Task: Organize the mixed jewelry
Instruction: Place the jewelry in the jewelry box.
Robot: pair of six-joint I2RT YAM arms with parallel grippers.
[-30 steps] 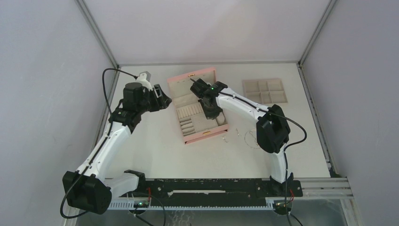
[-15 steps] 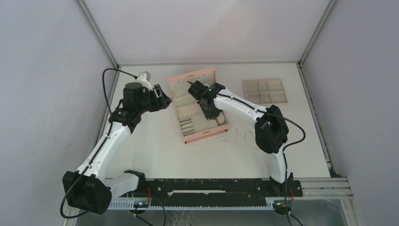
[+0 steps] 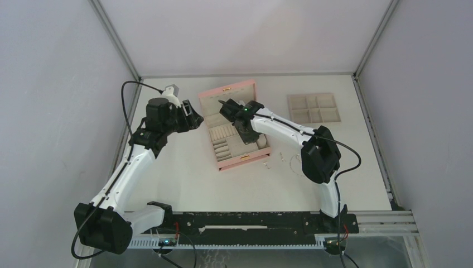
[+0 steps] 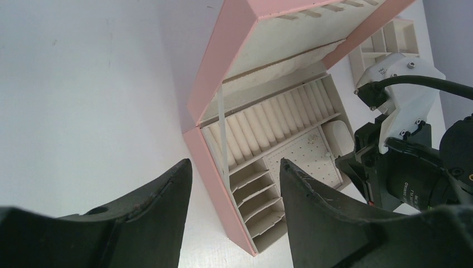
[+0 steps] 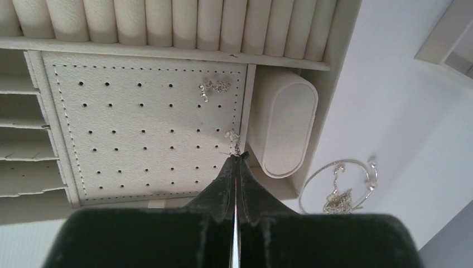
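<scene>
White table [image 3: 184, 178], grey enclosure walls [image 3: 56, 84]. Pink box [image 3: 227, 90] lies open mid-table with its lid propped back toward the far wall. The beige compartment tray [image 3: 314, 108] sits well apart to its right. Right gripper [image 5: 237, 158] reaches down into the box over the perforated panel [image 5: 128, 128]. I read its fingers as clenched tight, pinching a small silver earring [image 5: 232, 138] at the very tips. The piece hangs at the panel's right edge, beside the oval cushion [image 5: 281, 125]; I cannot tell whether it touches the panel. A second earring [image 5: 214, 87] lies on the panel near its upper right corner in the wrist view, just below the ring rolls [image 5: 167, 22]. Chain necklace [image 5: 339, 187] is looped on the table just outside the box's right wall. From the top view I note a few small bits [image 3: 267, 164] near it, by the box's front corner. Left gripper [image 4: 235, 164] hovers at the box's left side, fingers spread, nothing between them.
</scene>
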